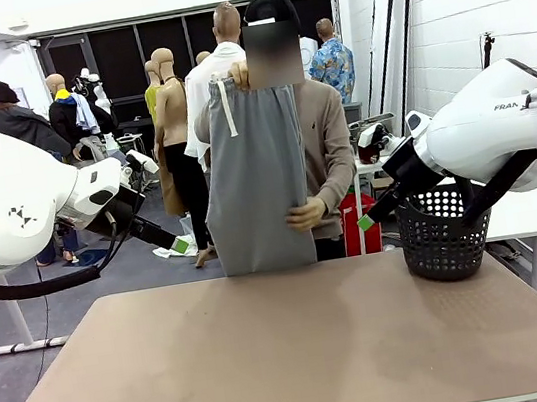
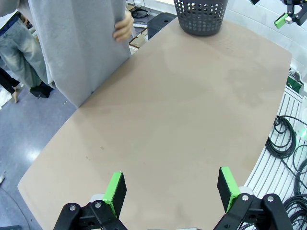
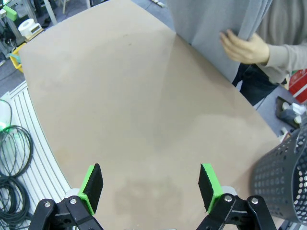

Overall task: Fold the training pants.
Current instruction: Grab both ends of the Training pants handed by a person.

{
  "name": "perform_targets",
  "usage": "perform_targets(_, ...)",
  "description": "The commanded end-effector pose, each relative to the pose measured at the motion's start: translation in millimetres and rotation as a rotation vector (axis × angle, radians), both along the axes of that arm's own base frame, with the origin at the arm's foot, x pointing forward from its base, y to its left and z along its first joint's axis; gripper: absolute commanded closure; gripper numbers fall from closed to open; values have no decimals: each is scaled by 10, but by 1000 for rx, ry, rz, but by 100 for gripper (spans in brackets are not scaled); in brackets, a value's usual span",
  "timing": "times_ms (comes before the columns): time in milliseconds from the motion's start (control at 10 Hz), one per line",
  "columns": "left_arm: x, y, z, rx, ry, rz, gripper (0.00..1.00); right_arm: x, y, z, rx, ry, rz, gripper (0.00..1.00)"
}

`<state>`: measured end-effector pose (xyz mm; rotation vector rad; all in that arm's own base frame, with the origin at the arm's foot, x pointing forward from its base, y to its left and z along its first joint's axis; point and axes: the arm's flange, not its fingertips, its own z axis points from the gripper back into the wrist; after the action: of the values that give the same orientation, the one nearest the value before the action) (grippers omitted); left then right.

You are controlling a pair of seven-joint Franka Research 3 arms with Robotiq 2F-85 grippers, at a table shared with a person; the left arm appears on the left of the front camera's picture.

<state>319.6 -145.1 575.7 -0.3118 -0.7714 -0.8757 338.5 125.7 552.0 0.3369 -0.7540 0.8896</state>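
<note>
My left gripper [image 2: 170, 186] and right gripper [image 3: 151, 187] are both spread wide, holding nothing, facing the table [image 1: 271, 352]. Training pants [image 1: 253, 178] hang upright at the far edge, held by the person's hand [image 1: 305, 216].

Bright, even indoor light; wrist views bend edges.

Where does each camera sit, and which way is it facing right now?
Front view: fixed between the arms, facing across the table at the person holding up the training pants; left arm, right arm at its edges.
Left wrist view: above the table, looking down past the open left gripper.
Right wrist view: likewise, past the open right gripper.
Shared: both wrist views catch pants, hand, basket.
</note>
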Motion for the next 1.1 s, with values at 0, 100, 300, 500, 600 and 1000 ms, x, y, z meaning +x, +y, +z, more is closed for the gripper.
perform_targets(0,3,10,-9,4,3,-5,0,4,-1,-4,6,3,1,0)
perform_targets(100,3,10,-9,4,3,-5,0,4,-1,-4,6,3,1,0)
perform_targets(300,3,10,-9,4,3,-5,0,4,-1,-4,6,3,1,0)
perform_targets(500,3,10,-9,4,3,-5,0,4,-1,-4,6,3,1,0)
perform_targets(600,3,10,-9,4,3,-5,0,4,-1,-4,6,3,1,0)
perform_targets(1000,3,10,-9,4,3,-5,0,4,-1,-4,6,3,1,0)
